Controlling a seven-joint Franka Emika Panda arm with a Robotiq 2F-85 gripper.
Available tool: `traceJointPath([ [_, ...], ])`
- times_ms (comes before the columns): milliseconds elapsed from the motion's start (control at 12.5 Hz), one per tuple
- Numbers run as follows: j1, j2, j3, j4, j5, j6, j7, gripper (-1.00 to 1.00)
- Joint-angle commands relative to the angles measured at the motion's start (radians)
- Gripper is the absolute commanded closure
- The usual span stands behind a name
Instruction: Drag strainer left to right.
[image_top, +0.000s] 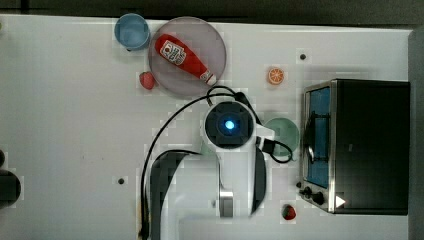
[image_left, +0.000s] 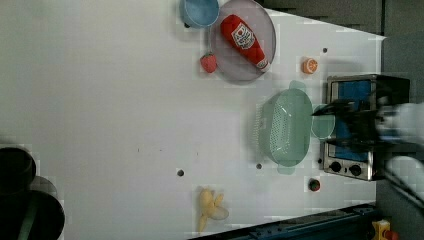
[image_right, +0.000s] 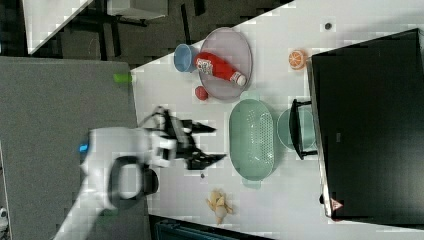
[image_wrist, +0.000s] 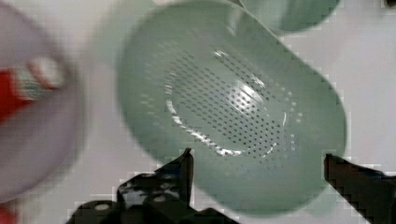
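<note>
I hold my claw (image_wrist: 257, 161) spread wide above the strainer (image_wrist: 233, 107), gripping nothing; in the wrist view one finger (image_wrist: 180, 170) sits over the near rim and the other (image_wrist: 355, 177) out past the far edge, so the gap spans the bowl's short width. I judge this opening suits coming down with one finger inside the wall, to hook it for a drag rather than a lift. The strainer (image_right: 251, 137) rests flat on the white surface (image_left: 125, 115), mouth up, its long axis running between the grey plate (image_right: 227, 62) with the ketchup bottle (image_right: 220, 68) and the banana (image_right: 219, 205). Just beside it, toward the black toaster oven (image_right: 370, 125), stands the teal mug (image_right: 292, 129), close enough in the right view that I cannot tell whether they touch. That crowding matters: pushing toward the oven would meet the mug first. In the right view my claw (image_right: 207, 145) hangs off the strainer's open side, away from the oven.
</note>
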Motion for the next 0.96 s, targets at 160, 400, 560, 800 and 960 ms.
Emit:
traceJointPath([
  [160,-0.022,-0.192,-0.014,0.108,0.073,-0.220,-0.236,-1.00],
  [400,-0.021,-0.263,-0.013,0.177,0.071,-0.418,-0.237,-1.00],
  [560,-0.020,-0.269,-0.004,0.229,0.054,-0.520,-0.238,-1.00],
  [800,-0.020,-0.269,0.000,0.266,0.048,-0.606,-0.237,-1.00],
  [960,-0.020,-0.262,0.003,0.264,0.048,-0.602,-0.237,-1.00],
])
